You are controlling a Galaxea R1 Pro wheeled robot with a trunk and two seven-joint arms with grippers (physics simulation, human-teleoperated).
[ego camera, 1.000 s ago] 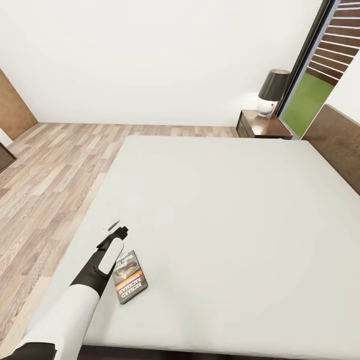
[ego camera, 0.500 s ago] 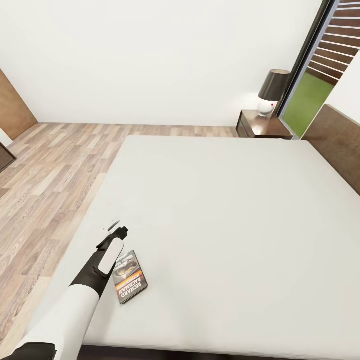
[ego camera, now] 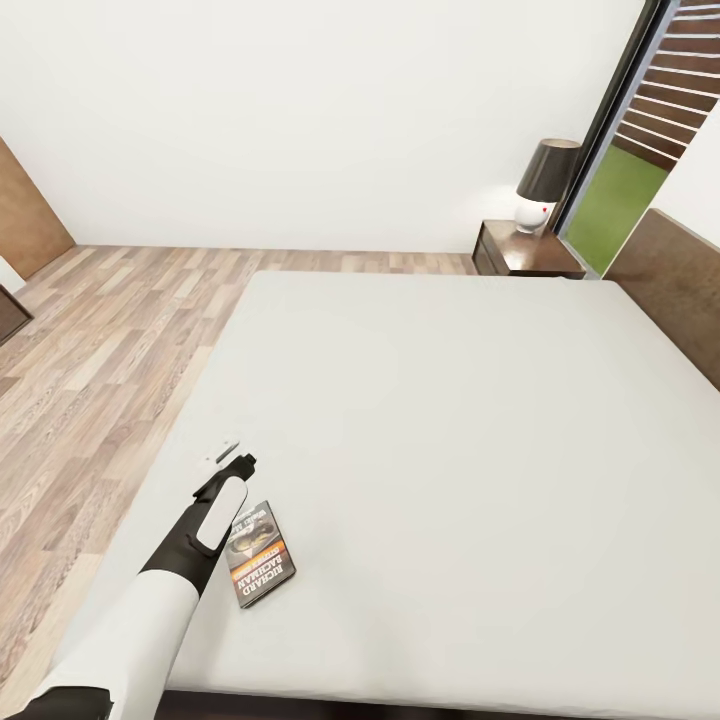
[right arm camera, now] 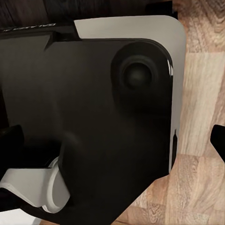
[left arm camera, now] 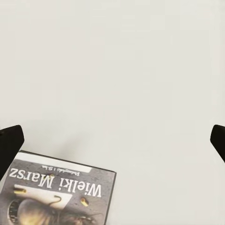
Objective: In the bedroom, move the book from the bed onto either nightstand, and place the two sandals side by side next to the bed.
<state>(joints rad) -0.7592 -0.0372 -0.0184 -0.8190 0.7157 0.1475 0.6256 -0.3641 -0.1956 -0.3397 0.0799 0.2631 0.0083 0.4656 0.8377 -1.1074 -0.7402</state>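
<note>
The book (ego camera: 260, 556) lies flat near the front left corner of the bed (ego camera: 450, 430), its dark cover with orange band facing up. My left gripper (ego camera: 232, 455) hovers over the mattress just beyond the book's far end, jaws spread wide and empty. In the left wrist view the book (left arm camera: 56, 197) sits off to one side below the open gripper (left arm camera: 112, 143), whose dark fingertips (left arm camera: 9, 145) stand far apart. My right gripper (right arm camera: 112, 140) is open and points down at my own dark base (right arm camera: 93, 108). A nightstand (ego camera: 525, 252) stands at the bed's far right corner. The sandals are out of view.
A dark-shaded lamp (ego camera: 545, 185) stands on the nightstand. The dark-framed glass door (ego camera: 620, 150) is at the far right, with the brown headboard (ego camera: 675, 285) beside it. Wood-plank floor (ego camera: 110, 350) runs along the bed's left side. A brown panel (ego camera: 25, 215) stands at the far left.
</note>
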